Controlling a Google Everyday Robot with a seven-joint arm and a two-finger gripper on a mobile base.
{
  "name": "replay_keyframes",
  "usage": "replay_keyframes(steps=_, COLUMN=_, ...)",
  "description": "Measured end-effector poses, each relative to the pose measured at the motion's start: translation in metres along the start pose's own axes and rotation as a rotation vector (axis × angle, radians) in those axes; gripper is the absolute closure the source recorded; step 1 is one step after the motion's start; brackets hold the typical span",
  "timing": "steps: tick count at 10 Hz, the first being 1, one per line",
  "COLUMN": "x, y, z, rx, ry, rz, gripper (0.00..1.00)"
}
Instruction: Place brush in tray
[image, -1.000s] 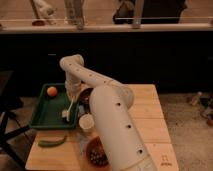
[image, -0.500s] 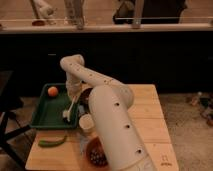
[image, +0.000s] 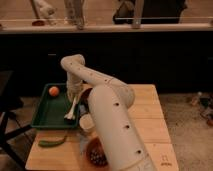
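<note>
Little had changed from half a second before: the arm kept the same bend and the brush (image: 73, 108) lay at nearly the same slant. Nearest, at the desk's (image: 150, 125) front edge, a round brown bowl (image: 95, 152) sat partly behind the white arm (image: 112, 125), with a green pepper-like piece (image: 52, 142) toward the front left corner. A pale cup (image: 86, 121) stood just behind the bowl. Farther back, the tray (image: 42, 116) filled the desk's left side. The brush ran from its head on the tray floor up to the gripper (image: 75, 95) above the tray's right part. Whether the jaws gripped it, I cannot tell. An orange ball (image: 53, 90) rested near the tray's far left corner.
</note>
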Motion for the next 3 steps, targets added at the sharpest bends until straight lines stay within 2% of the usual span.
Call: replay_keyframes(steps=3, x=-0.001, y=0.0024, z=-0.0001, rx=-0.005, ry=-0.004, rz=-0.002, gripper=0.54)
